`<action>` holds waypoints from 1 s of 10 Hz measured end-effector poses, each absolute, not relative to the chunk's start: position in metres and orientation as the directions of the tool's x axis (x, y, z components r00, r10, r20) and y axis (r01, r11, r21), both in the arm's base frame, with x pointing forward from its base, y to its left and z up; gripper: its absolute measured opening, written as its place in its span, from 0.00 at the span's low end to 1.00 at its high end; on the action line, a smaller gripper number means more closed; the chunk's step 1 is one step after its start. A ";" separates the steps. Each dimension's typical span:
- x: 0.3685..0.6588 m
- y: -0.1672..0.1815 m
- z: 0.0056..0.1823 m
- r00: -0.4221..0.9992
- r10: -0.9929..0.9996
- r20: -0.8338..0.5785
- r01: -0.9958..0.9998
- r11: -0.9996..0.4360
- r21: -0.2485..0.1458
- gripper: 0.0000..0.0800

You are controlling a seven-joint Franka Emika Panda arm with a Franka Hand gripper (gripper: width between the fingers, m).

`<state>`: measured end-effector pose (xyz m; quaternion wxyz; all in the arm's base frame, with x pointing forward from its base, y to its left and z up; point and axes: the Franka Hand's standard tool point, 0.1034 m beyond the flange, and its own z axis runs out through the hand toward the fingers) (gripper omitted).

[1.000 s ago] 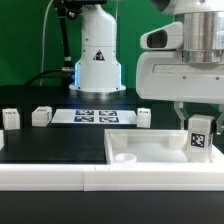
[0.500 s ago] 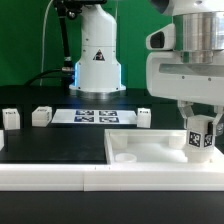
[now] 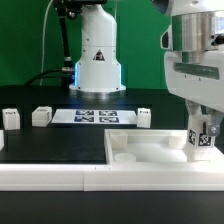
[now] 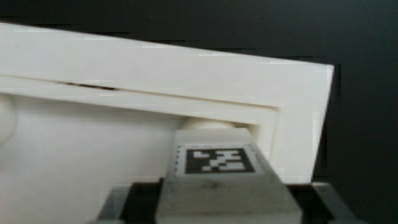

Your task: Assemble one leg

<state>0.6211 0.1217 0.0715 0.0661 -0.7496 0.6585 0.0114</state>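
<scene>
One leg (image 3: 203, 139) is seen held in the gripper (image 3: 203, 135) at the exterior view's right, two black-and-white tags showing on two of its faces. The gripper's fingers are closed against the leg's sides, and the post is kept upright. The leg is positioned over the near right corner of one large flat white panel (image 3: 150, 150), which lies on the black tabletop (image 3: 60, 140); whether the leg's lower end touches the panel cannot be told. In the wrist view the same leg (image 4: 219, 160) is shown with a tag facing the camera, pressed between two dark gripper fingers (image 4: 150, 200), right beside a recessed corner of the panel (image 4: 107, 140).

Three further small white posts are counted on the tabletop: one (image 3: 10, 118) at the exterior view's left edge, one (image 3: 41, 115) just beside it, and one (image 3: 144, 117) near the panel's far edge. One marker board (image 3: 93, 116) with several tags is seen lying flat between the second and third of these. One white robot base (image 3: 97, 60) stands behind the board.
</scene>
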 end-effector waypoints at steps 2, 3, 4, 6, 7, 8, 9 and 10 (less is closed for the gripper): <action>0.620 0.125 0.071 0.140 -0.985 -0.105 -0.988 -0.131 -0.084 0.63; 0.620 0.125 0.071 0.157 -0.982 -0.103 -0.985 -0.149 -0.084 0.63; 0.619 0.124 0.070 0.243 -0.965 -0.101 -0.969 -0.236 -0.076 0.76; 0.619 0.120 0.069 0.410 -0.907 -0.093 -0.911 -0.405 -0.075 0.80; 0.620 0.119 0.068 0.477 -0.875 -0.087 -0.879 -0.471 -0.081 0.81; 0.620 0.119 0.068 0.582 -0.810 -0.073 -0.813 -0.576 -0.085 0.81; 0.621 0.120 0.069 0.670 -0.740 -0.063 -0.743 -0.665 -0.084 0.81; 0.622 0.121 0.071 0.716 -0.696 -0.059 -0.698 -0.712 -0.075 0.81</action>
